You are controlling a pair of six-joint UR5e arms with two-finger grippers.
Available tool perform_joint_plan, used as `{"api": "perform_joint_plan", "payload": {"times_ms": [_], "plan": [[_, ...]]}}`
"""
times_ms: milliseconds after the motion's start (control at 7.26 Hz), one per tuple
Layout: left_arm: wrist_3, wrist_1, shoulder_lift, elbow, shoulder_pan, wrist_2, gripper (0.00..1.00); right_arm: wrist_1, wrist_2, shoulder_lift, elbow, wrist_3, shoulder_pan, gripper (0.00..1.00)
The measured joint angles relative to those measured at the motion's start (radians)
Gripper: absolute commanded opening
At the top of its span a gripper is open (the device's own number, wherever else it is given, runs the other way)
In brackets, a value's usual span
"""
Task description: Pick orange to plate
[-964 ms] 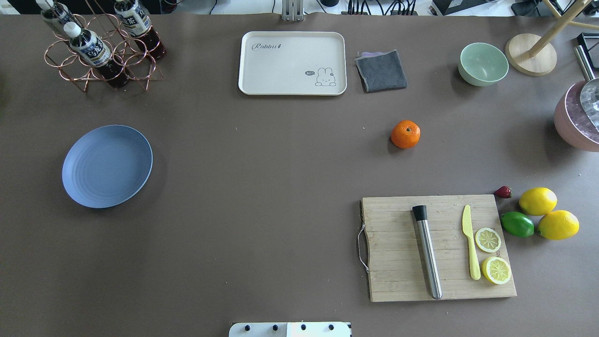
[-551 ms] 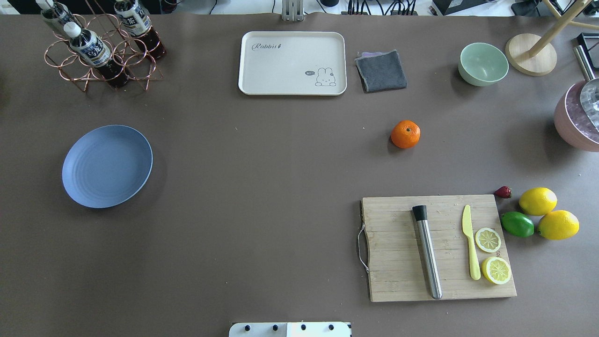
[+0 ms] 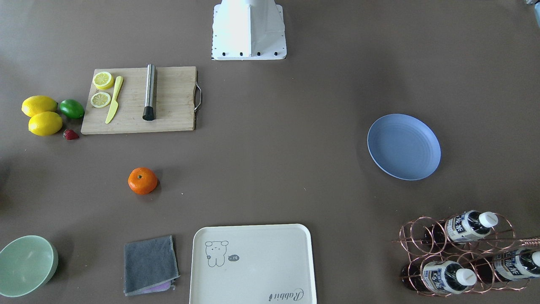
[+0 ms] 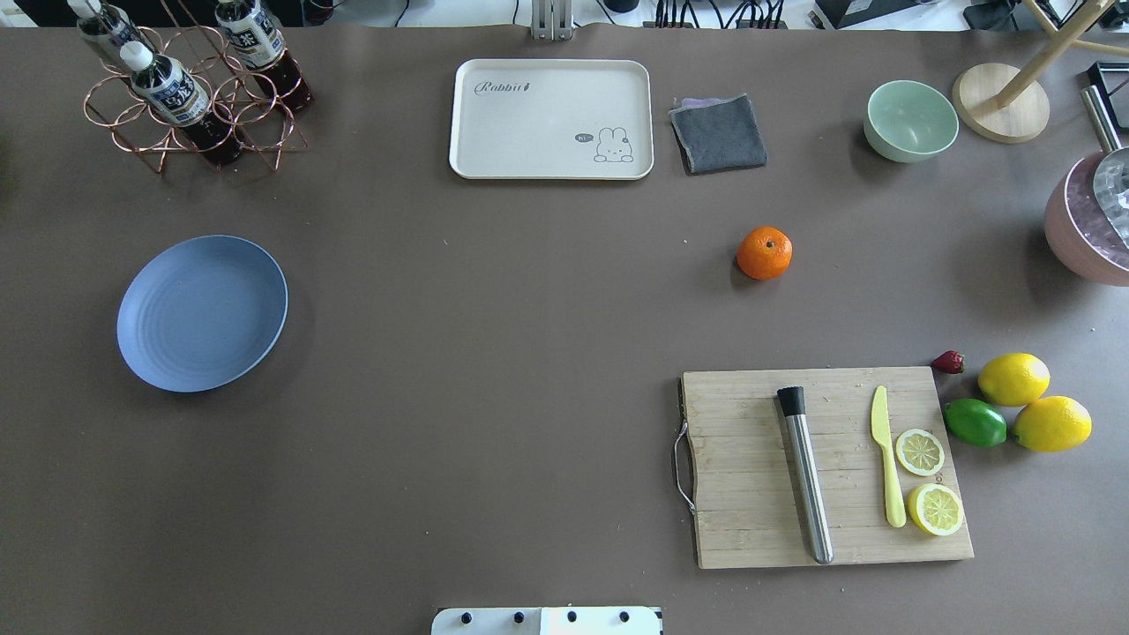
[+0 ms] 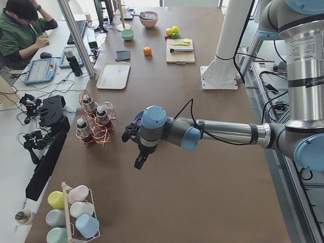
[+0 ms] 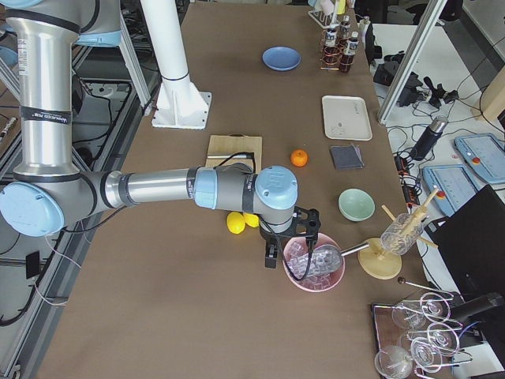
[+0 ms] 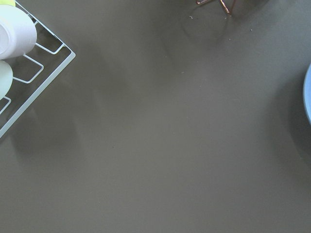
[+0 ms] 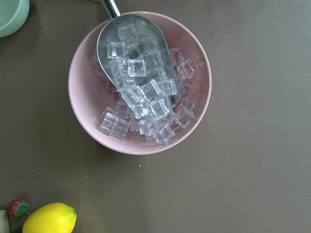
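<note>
The orange point(image 4: 765, 253) rests alone on the brown table, right of centre, between the cutting board and the grey cloth; it also shows in the front view point(image 3: 143, 180). The periwinkle-blue plate point(image 4: 202, 313) lies bare at the left side, far from the fruit. Neither arm appears in the overhead or front views. In the left side view my left gripper point(image 5: 137, 163) hangs over the table near the plate's end. In the right side view my right gripper point(image 6: 271, 257) hovers beside the pink ice bowl. Both are open.
A wooden cutting board point(image 4: 750, 494) carries a muddler, a yellow knife and lemon slices. Two lemons point(image 4: 1014, 379), a lime point(image 4: 975, 422) and a strawberry sit to its right. A cream tray point(image 4: 551, 119), grey cloth point(image 4: 719, 132), green bowl point(image 4: 910, 120), bottle rack point(image 4: 190, 88) and pink ice bowl point(image 8: 82, 111) line the edges.
</note>
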Motion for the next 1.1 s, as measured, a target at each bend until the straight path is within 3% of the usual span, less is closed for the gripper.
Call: {"api": "perform_joint_plan", "payload": {"times_ms": [413, 1101], "plan": [[-0.004, 0.001, -0.055, 0.046, -0.001, -0.04, 0.98, 0.0, 0.0, 0.0, 0.003, 0.0, 0.0, 1.0], [0.02, -0.087, -0.025, 0.057, -0.011, -0.044, 0.98, 0.0, 0.0, -0.001, 0.006, -0.001, 0.0, 1.0]]}}
